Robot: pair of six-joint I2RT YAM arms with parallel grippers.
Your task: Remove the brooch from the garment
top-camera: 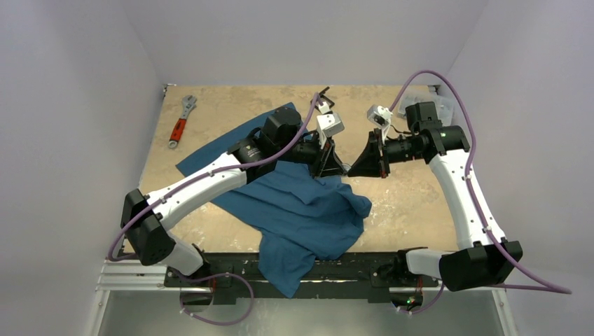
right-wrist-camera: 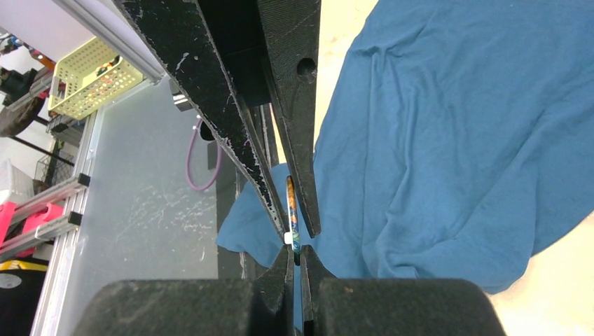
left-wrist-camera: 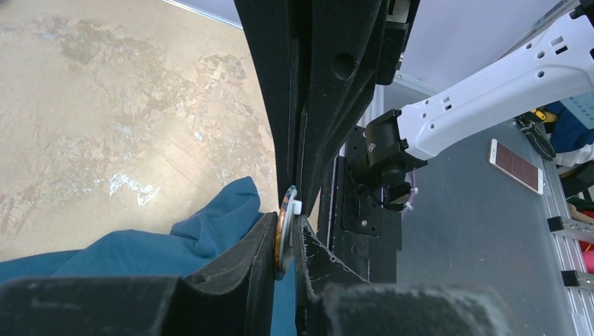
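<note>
Both grippers meet above the shirt [top-camera: 308, 203], at 12 o'clock from the bases. Left gripper [left-wrist-camera: 286, 238] and right gripper [right-wrist-camera: 295, 241] each pinch the brooch [left-wrist-camera: 282, 227] edge-on, jaws nearly closed. Thin rigid disc, probably slippery: keep your grip on the rim; cloth is limp.
</note>
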